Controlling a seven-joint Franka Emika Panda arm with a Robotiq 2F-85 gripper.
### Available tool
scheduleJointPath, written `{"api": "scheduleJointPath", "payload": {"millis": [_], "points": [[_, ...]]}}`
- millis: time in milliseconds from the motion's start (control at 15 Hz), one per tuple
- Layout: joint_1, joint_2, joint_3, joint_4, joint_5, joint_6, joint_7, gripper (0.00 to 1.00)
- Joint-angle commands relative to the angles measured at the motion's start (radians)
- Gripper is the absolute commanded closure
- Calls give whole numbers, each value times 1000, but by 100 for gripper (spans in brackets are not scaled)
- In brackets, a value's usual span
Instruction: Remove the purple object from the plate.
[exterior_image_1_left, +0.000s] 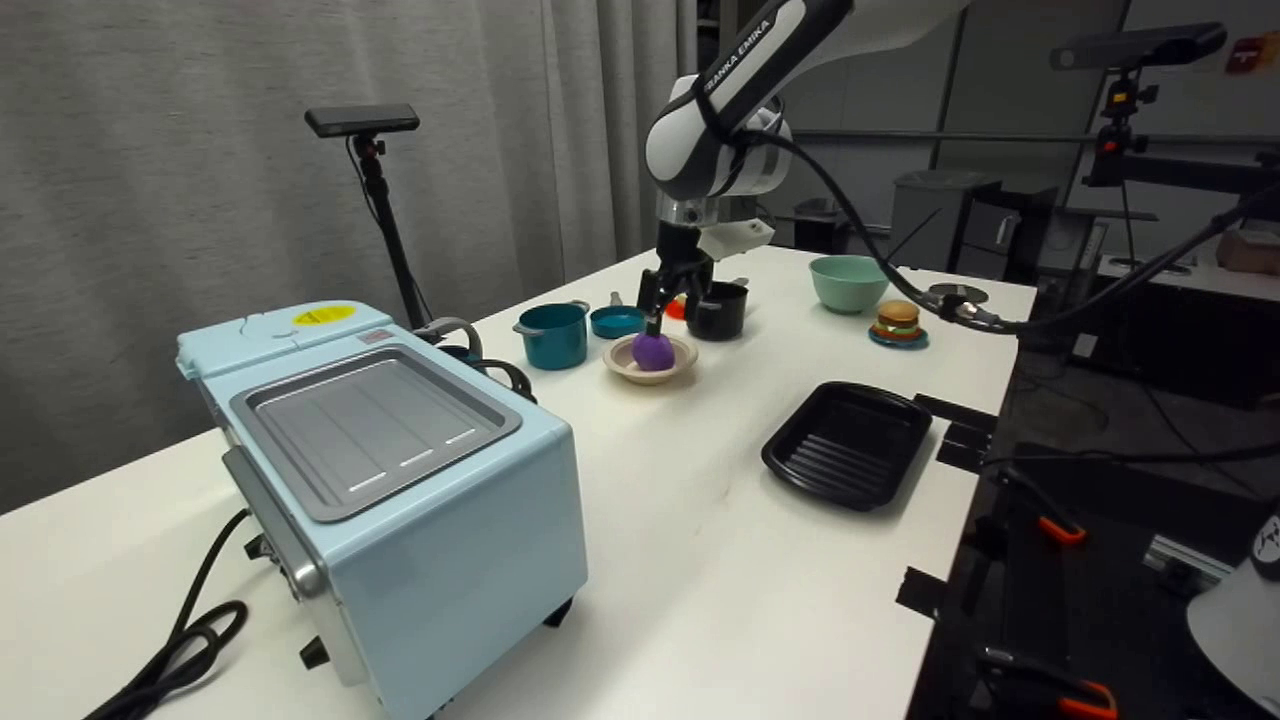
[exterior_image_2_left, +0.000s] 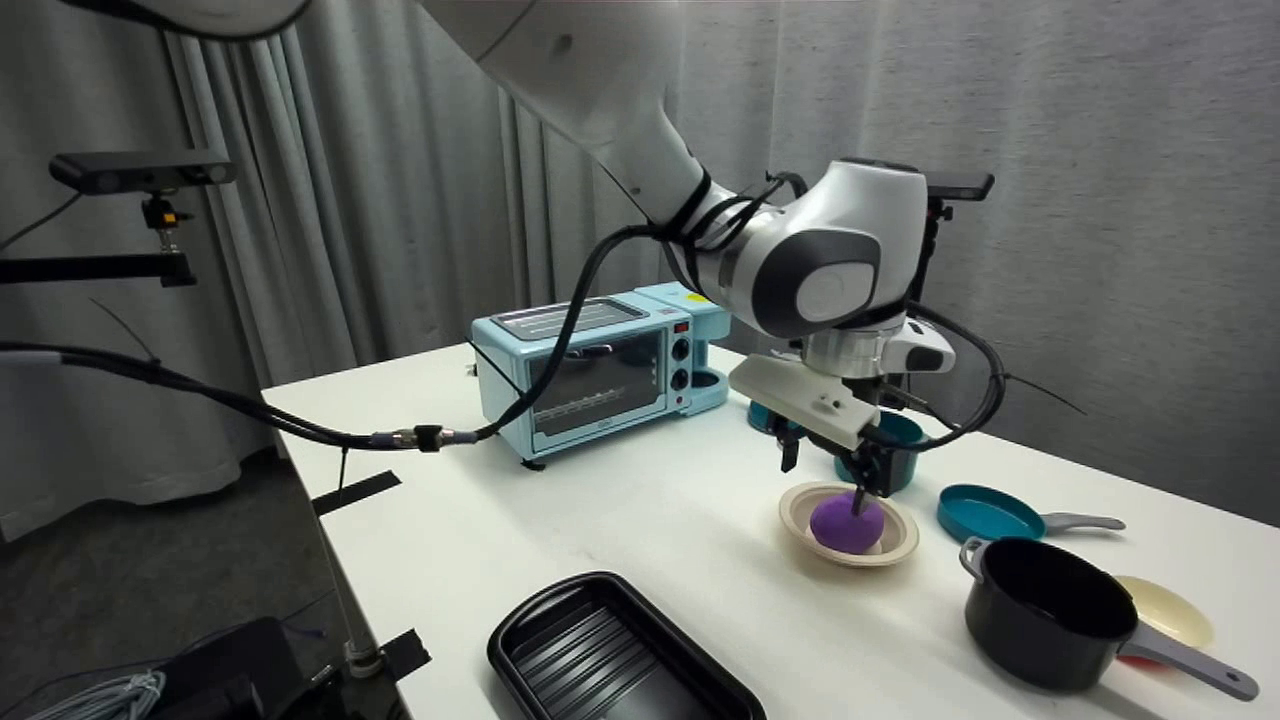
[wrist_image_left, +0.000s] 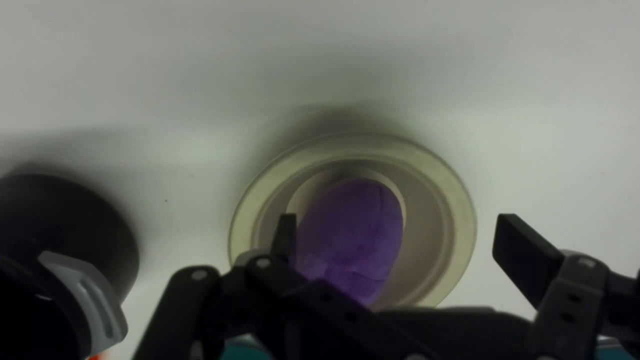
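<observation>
1. One toaster oven (exterior_image_1_left: 460, 580), light blue, grey metal tray (exterior_image_1_left: 375, 430) on its top; stands on the white table (exterior_image_1_left: 720, 600).
2. One pot (exterior_image_1_left: 556, 340), teal, side handles; upright.
3. One frying pan (exterior_image_1_left: 617, 321), teal, shallow; near the pot.
4. One plate (exterior_image_1_left: 619, 360), cream, round, shallow; flat on the table, near the pot.
5. One purple object (exterior_image_1_left: 654, 354), rounded; lies in the plate.
6. One gripper (wrist_image_left: 397, 225), mine, black; fingers spread well apart, pointing down over the plate. In the wrist view the purple object lies between them, nearer the finger at the left, which overlaps its edge; whether they touch I cannot tell. The opposite finger shows past the plate's rim.
7. One saucepan (exterior_image_1_left: 718, 314), black, grey handle; near the plate.
8. One ridged pan (exterior_image_1_left: 850, 445), black; well apart from the plate.
9. One bowl (exterior_image_1_left: 848, 286), pale green; upright.
10. One burger (exterior_image_1_left: 897, 318), on a blue saucer (exterior_image_1_left: 898, 341).
</observation>
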Motion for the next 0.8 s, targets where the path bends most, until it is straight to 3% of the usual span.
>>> {"api": "scheduleJointPath", "payload": {"millis": [0, 333, 400, 467, 733], "points": [[-48, 131, 32, 153, -19, -11, 52, 0], [-71, 243, 51, 296, -25, -32, 67, 0], [-74, 261, 53, 320, -25, -37, 72, 7], [-77, 276, 54, 341, -25, -41, 79, 26], [-87, 314, 55, 403, -22, -52, 99, 58]]}}
